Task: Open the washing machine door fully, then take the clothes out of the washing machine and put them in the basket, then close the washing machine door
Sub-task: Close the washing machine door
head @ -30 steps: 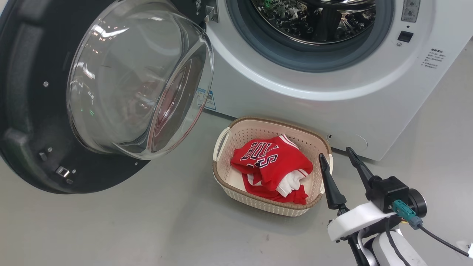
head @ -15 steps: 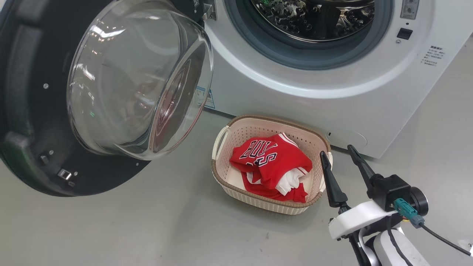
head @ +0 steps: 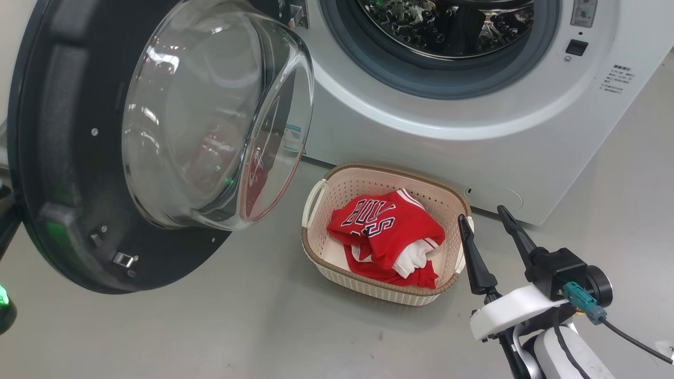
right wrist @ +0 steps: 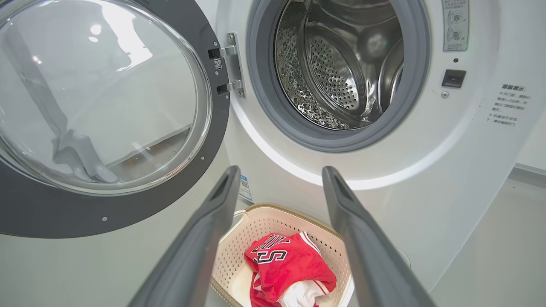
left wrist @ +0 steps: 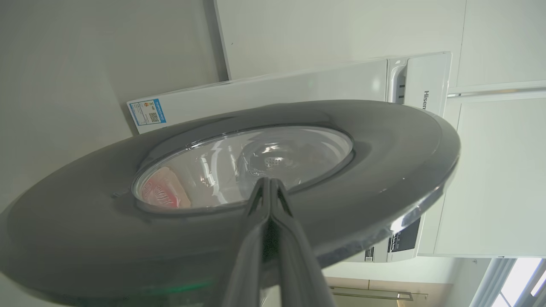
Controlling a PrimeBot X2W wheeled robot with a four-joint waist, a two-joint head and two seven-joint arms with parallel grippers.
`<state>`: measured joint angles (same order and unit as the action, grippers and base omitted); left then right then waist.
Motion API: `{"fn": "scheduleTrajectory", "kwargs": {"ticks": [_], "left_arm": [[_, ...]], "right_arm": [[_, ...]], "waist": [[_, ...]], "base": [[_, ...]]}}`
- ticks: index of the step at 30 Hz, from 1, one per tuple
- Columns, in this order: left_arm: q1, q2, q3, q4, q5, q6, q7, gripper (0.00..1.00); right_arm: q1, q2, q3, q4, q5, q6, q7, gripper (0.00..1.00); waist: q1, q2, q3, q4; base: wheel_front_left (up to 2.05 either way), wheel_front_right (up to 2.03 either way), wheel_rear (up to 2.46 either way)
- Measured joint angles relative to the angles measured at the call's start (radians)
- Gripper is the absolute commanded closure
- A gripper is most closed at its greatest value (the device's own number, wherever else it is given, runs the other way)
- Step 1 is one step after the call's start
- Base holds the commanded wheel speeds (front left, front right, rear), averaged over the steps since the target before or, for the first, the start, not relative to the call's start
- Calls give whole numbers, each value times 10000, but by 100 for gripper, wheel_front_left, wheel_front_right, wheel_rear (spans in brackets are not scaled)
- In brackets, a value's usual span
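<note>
The head view looks forward and steeply down from above onto the floor before the washing machine, taking in the open washing machine door at left, the basket at centre and the right tool at lower right. The left wrist view, rolled sideways, sits close to the door's outer face, looking along the left tool through the glass. The right wrist view sits low and near, facing the machine front and drum, sharing door, basket and machine with the head view.
</note>
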<state>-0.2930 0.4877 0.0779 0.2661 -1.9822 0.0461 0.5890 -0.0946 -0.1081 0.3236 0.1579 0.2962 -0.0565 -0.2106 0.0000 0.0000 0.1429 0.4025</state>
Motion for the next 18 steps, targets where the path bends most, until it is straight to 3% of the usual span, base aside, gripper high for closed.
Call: {"fn": "scheduleTrajectory", "kwargs": {"ticks": [18], "left_arm": [[111,0,-316,-1060,-510,-775,1452,100]], "right_arm": [[-2,-8,-48,8,2,-73,0,0]], "waist": [[0,0,-74,-242]], "base": [[0,0,0]]}}
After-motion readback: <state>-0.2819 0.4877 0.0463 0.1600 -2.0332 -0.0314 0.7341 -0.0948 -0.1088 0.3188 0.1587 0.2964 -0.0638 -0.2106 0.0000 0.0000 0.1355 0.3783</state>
